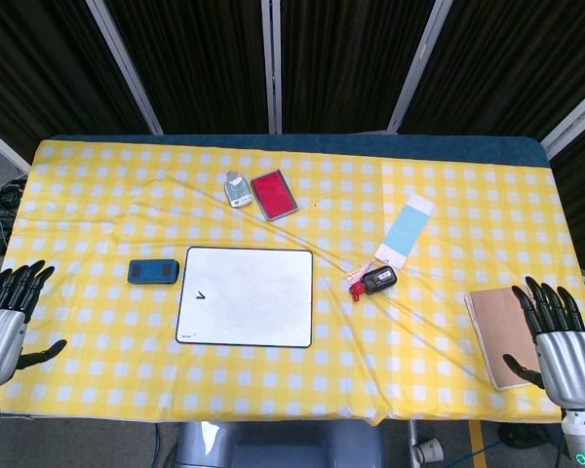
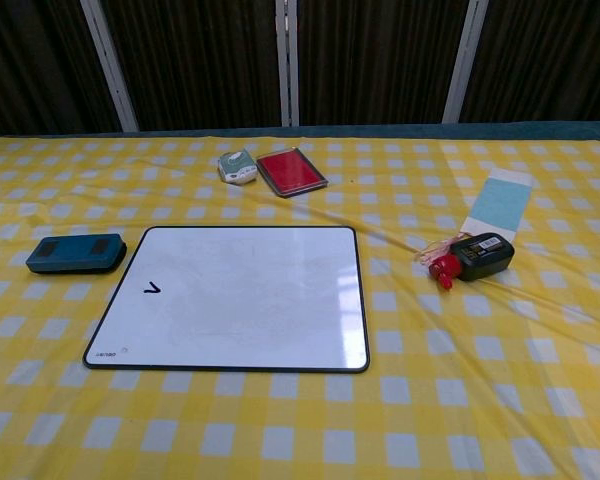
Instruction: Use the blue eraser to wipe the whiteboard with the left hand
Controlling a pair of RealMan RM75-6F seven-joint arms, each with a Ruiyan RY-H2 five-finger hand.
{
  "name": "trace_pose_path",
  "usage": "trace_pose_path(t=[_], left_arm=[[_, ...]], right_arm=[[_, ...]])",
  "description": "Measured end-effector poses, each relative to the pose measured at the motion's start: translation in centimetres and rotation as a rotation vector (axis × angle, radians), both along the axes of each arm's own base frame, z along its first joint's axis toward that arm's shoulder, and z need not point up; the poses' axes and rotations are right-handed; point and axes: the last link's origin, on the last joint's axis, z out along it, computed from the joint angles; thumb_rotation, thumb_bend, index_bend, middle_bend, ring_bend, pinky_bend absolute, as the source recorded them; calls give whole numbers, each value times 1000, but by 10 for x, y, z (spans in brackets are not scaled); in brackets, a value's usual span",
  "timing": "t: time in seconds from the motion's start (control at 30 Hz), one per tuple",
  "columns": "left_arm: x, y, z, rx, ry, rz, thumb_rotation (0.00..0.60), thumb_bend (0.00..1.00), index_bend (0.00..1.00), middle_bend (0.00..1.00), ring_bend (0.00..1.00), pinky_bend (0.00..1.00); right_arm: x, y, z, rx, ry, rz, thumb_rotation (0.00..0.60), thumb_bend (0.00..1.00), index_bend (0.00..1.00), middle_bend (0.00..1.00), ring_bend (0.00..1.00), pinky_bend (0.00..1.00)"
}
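Both hands, left (image 1: pixel 2 327) and right (image 1: pixel 564 346), spread empty at the frame's edges; blue eraser (image 1: pixel 153 271) lies beside the whiteboard (image 1: pixel 246 296).

A yellow-and-white checked tablecloth (image 1: pixel 117 185) covers the table. Toward the far side lies a flat red rectangular case (image 1: pixel 274 194), with a small grey-green and white packet (image 1: pixel 238 190) touching its left edge. To the right lies a pale blue paper strip (image 1: pixel 407 230), and near its close end a small black bottle (image 1: pixel 379 280) with a red cap (image 1: pixel 356 288). A brown notebook (image 1: pixel 499 331) rests at the near right edge.
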Motion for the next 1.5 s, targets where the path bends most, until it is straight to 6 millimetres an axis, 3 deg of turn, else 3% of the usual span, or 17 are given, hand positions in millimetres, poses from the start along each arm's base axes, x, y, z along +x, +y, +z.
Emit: trace_pose_path(t=[0.2, 0.4, 0.63, 0.73, 0.8, 0.93, 1.13, 1.5], left_arm=[[-2, 2, -1, -7, 4, 0, 600, 0, 0, 0, 0, 0], [-6, 26, -12, -38, 15, -28, 600, 0, 0, 0, 0, 0], [-12, 90, -55, -190, 10, -57, 600, 26, 0, 0, 0, 12], [-11, 122, -78, -251, 27, -60, 600, 55, 39, 21, 27, 132], [-6, 140, -92, -274, 31, -68, 600, 83, 151, 100, 110, 235], [11, 173, -120, -334, 38, -82, 600, 114, 242, 187, 191, 314], [23, 191, -138, -388, 82, -75, 600, 117, 284, 216, 217, 352], [19, 203, -143, -382, 153, -41, 600, 117, 306, 216, 217, 352]], right_arm=[[0, 0, 0, 3, 2, 1, 600, 0, 34, 0, 0, 0], [2, -1, 0, -4, -7, -10, 600, 0, 36, 0, 0, 0], [-1, -6, -3, -1, 9, -46, 600, 0, 34, 0, 0, 0], [-4, -9, -5, -1, 21, -59, 600, 0, 34, 0, 0, 0], [-7, -11, -6, -1, 32, -72, 600, 0, 34, 0, 0, 0], [-16, -15, -9, 1, 54, -101, 600, 0, 34, 0, 0, 0], [-23, -20, -10, -5, 66, -133, 600, 0, 33, 0, 0, 0], [-29, -20, -6, -19, 62, -156, 600, 0, 34, 0, 0, 0]])
